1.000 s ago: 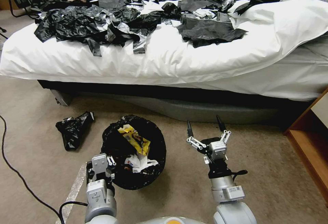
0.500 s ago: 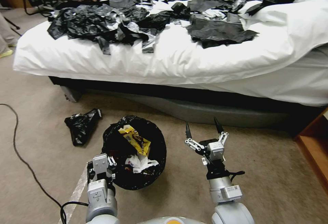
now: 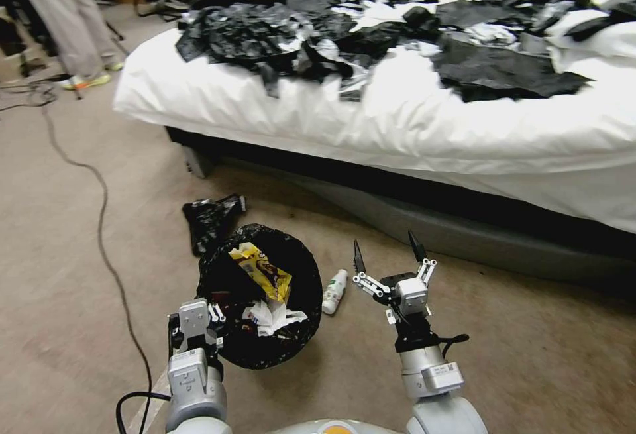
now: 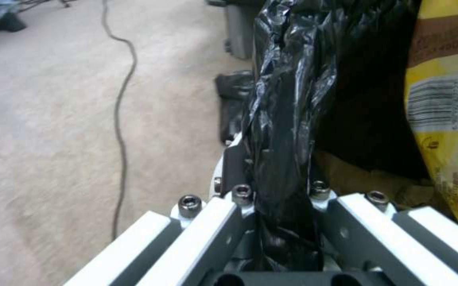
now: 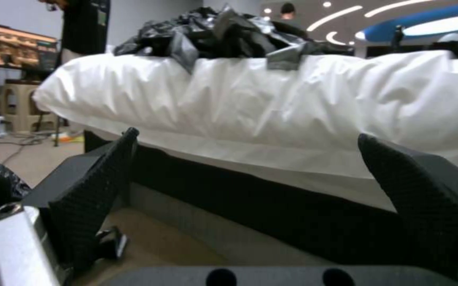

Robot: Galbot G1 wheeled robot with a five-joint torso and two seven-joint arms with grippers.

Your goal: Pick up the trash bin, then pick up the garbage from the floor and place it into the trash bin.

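Low in the frame, the left end effector (image 3: 211,318) stays clamped on the liner rim of the trash bin (image 3: 260,293), which already holds a yellow wrapper (image 3: 262,275) and white tissue (image 3: 273,315). The right end effector (image 3: 389,256), lower centre, hangs empty with fingers spread. The whole view has swung since a second ago, so the robot is turning, and a small white bottle (image 3: 334,291) now shows on the floor (image 3: 73,275) just right of the bin: likely the next piece of garbage. Beyond, the bed (image 3: 397,116) fills the upper frame.

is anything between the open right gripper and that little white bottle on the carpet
Nothing visible. The right gripper hangs open just beside the bottle, with bare floor between them. The trash bin, gripped by the left gripper, sits on the bottle's other side.
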